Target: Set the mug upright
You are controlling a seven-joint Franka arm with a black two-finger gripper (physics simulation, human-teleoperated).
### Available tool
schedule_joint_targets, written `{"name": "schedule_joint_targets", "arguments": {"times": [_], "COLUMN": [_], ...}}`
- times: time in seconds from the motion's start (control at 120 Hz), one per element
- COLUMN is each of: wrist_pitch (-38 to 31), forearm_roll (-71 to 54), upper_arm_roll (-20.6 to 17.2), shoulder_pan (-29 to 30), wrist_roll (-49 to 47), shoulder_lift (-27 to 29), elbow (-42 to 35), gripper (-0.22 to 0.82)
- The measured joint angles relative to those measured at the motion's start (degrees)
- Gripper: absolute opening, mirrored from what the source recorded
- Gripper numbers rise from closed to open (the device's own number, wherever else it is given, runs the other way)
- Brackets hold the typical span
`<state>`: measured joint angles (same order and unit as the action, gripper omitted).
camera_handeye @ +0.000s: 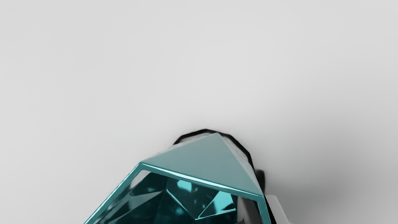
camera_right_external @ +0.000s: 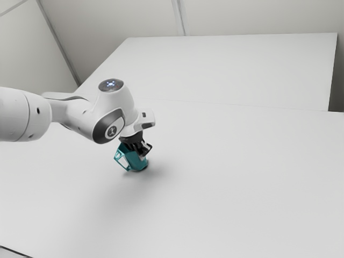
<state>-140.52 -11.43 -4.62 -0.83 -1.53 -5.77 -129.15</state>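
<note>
White table [camera_right_external: 242, 161]; teal mug [camera_right_external: 137, 162] tilted at gripper [camera_right_external: 143, 150]; arm emblem [camera_right_external: 112, 131] illegible.

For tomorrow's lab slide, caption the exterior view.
A white robot arm reaches down, its black gripper at a tilted teal mug on a pale table.

I see pale walls [camera_right_external: 118, 16] meeting beyond my white table [camera_right_external: 242, 188]; a thin seam [camera_right_external: 242, 105] crosses its top under soft, diffuse light.

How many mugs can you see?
1: the teal mug, tilted, at the end effector, left of the exterior view's middle. The arm could hide another.
</note>
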Motion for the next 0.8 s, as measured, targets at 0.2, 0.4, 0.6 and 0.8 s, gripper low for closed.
{"name": "schedule_joint_targets", "arguments": {"times": [0.2, 0.4, 0.6, 0.8], "wrist_pitch": [0.83, 4.02, 14.58, 28.86], "forearm_roll": [0.19, -0.02, 4.11, 7.89], "upper_arm_roll": [-0.02, -0.03, -0.04, -0.69], "shoulder_pan": [0.06, 0.04, -0.02, 0.60], "wrist_roll": [0.20, 0.42, 0.43, -0.28], "shoulder_lift": [0.86, 4.34, 7.41, 6.87], "elbow": [0.08, 1.44, 10.07, 24.35], "gripper": [0.23, 0.46, 0.55, 0.58]}}
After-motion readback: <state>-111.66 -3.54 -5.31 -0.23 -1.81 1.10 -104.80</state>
